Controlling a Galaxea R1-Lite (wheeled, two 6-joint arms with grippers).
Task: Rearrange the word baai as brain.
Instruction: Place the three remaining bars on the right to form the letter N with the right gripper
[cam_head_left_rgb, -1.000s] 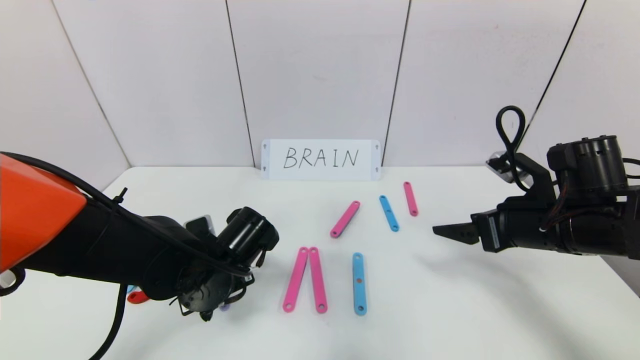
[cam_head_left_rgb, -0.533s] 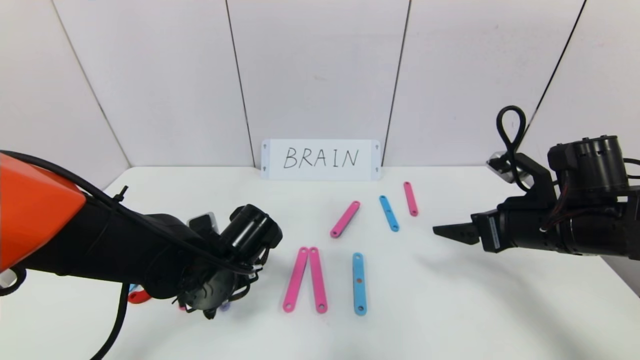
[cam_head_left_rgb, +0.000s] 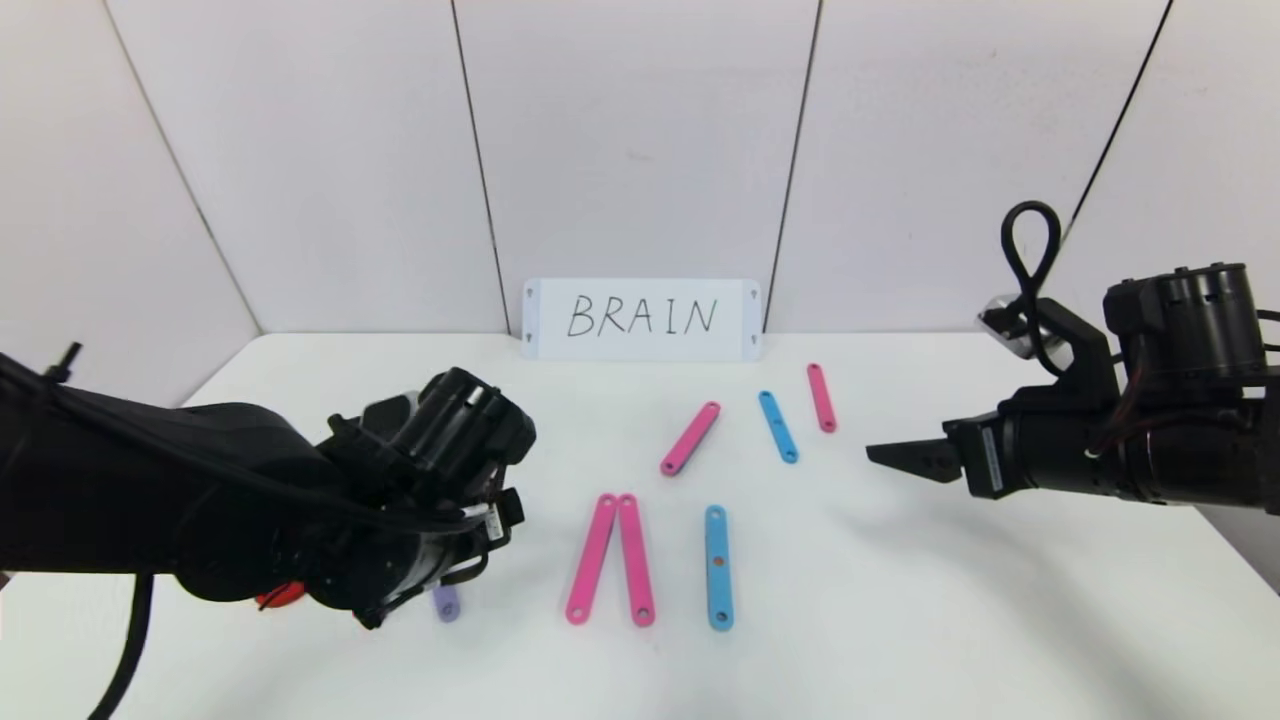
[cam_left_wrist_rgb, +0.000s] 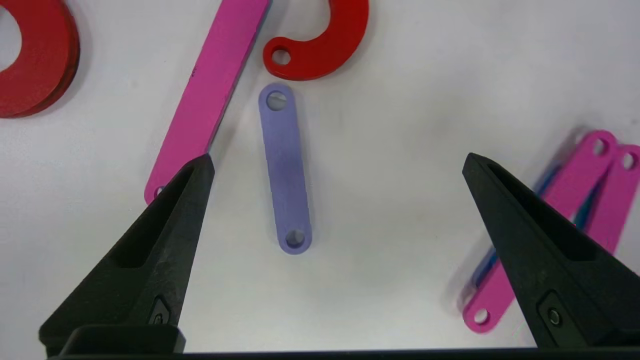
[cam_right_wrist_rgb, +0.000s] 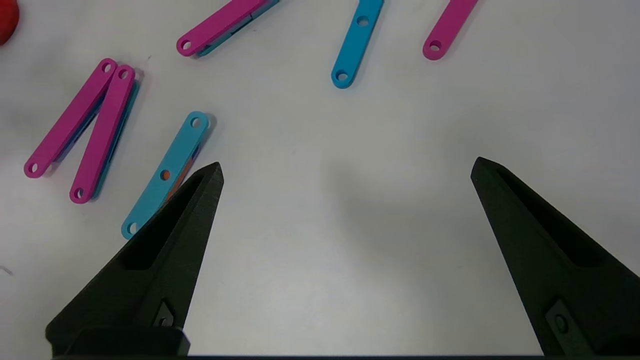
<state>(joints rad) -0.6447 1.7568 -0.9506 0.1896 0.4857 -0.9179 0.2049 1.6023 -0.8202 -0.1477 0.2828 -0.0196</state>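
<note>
A: Head view? Where's the word?
B: Loose strips mid table (cam_head_left_rgb: 900, 620): pink pair (cam_head_left_rgb: 612, 560) touching at top, blue strip (cam_head_left_rgb: 718, 567) beside it. Left pincer (cam_head_left_rgb: 420, 590) low at left; right pincer (cam_head_left_rgb: 900, 462) hovers right.
A: Left wrist?
B: Left pincer released, fingers (cam_left_wrist_rgb: 165, 220) wide; purple strip (cam_left_wrist_rgb: 285, 167) flat between them, red half-ring (cam_left_wrist_rgb: 320, 45) just past it.
A: Right wrist?
B: Right pincer released, grasping nothing, over bare table.
</note>
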